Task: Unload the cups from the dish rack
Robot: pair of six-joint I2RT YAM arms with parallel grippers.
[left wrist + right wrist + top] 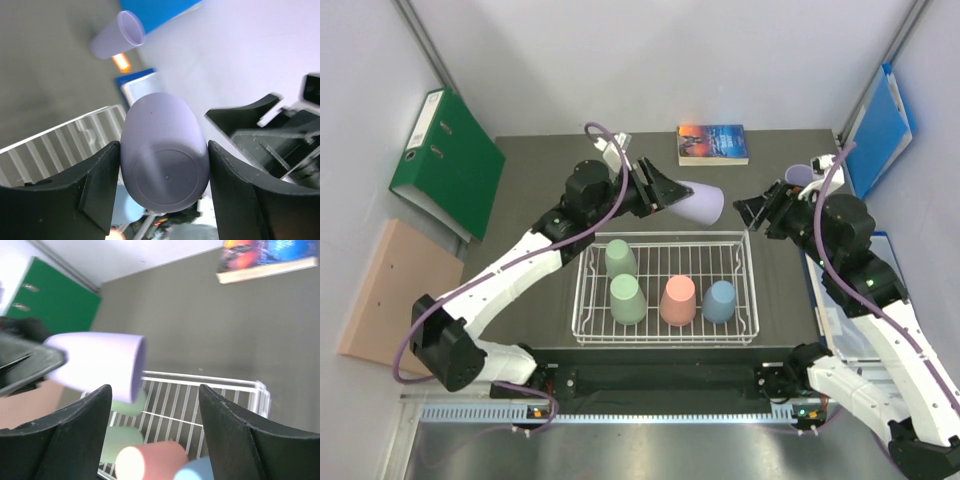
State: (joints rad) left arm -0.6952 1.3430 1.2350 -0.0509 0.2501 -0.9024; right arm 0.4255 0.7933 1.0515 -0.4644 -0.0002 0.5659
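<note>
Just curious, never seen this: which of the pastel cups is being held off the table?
The lavender plastic tumbler gripped sideways by the left arm's fingers; four others sit in the white wire rack, its lavender twin on the table.

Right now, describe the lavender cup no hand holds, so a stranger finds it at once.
Find the blue folder at the far right. Just left of it a lavender cup sits on the table, outside the dish rack. Its twin is gripped in the left hand; this one is free.

Left tool clamps lavender cup aloft; right tool spread, empty.
</note>
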